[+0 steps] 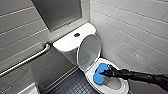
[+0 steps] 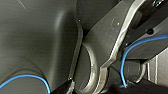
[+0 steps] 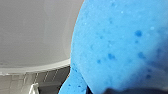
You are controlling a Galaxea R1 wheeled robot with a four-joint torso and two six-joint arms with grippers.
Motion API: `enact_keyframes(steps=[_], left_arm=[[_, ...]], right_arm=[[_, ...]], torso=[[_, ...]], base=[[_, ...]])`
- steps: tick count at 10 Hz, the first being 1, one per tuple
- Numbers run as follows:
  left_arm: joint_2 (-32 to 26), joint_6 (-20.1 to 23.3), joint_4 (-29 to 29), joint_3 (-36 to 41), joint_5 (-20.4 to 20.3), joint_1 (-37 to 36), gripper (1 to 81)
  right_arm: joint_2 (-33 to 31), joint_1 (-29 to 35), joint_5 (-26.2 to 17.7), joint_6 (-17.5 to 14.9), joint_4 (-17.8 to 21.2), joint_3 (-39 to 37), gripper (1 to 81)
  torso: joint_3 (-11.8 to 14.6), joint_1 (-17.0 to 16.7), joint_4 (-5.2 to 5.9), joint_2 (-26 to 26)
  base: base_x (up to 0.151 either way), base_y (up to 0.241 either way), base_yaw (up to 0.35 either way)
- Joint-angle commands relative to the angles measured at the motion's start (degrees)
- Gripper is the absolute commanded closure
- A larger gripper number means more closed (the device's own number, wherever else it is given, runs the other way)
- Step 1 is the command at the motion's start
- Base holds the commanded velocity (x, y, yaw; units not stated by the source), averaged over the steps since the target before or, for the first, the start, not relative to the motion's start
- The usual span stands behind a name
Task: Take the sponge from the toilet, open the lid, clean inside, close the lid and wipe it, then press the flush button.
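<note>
My right pincer (image 1: pixel 107 73) is pinched on the sponge (image 1: pixel 99 74), which it grips by its narrow middle. In the right wrist view the sponge (image 3: pixel 120 45) sits close against the camera, a blue pitted face with white ceramic behind it. My black arm reaches in over the bowl's front rim from the wall side.

The sponge sits in the mouth of the toilet (image 1: pixel 121 87) bowl, on the side away from the tiled wall, with its outer edge at the seat ring there. I cannot tell whether it presses the inner wall or hangs just clear of it. The lid (image 1: pixel 89 51) stands raised, leaning back toward the tank, so the bowl is open.

I judge the step in hand to be cleaning inside: the sponge is picked up and the lid is open, while closing, wiping and flushing are not yet done. The next move calls for a firm grip and steady downward pressure, so that the soft pad follows the curve of the bowl without slipping out, and for keeping my wrist clear of the raised lid.

I count one sponge, one toilet, one lid, one flush button (image 1: pixel 77 34) on the tank top, and one grab bar (image 1: pixel 25 61) on the far wall.
</note>
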Motion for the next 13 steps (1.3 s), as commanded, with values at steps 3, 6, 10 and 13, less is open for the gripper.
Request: enact_keyframes(steps=[3, 6, 10, 13], left_arm=[[-0.74, 0.18, -0.01, 0.77, 4.42, 1.77, 1.0], [-0.74, 0.18, -0.01, 0.77, 4.42, 1.86, 1.0], [-0.21, 0.18, 0.34, 0.77, 4.42, 1.86, 1.0], [-0.21, 0.18, 0.43, 0.77, 4.42, 1.86, 1.0]], right_arm=[[15.10, 6.36, 1.97, 0.68, 7.00, -14.01, 81.1], [19.51, 0.74, 4.26, 1.66, 6.66, -20.35, 81.1], [9.50, -4.97, 3.20, 1.73, 2.61, -7.18, 81.1], [4.83, -8.23, 3.29, 1.73, 2.43, -3.29, 81.1]], torso=[[0.00, 0.00, 0.00, 0.00], [0.00, 0.00, 0.00, 0.00], [0.00, 0.00, 0.00, 0.00], [0.00, 0.00, 0.00, 0.00]], base=[[0.000, 0.000, 0.000], [0.000, 0.000, 0.000], [0.000, 0.000, 0.000], [0.000, 0.000, 0.000]])
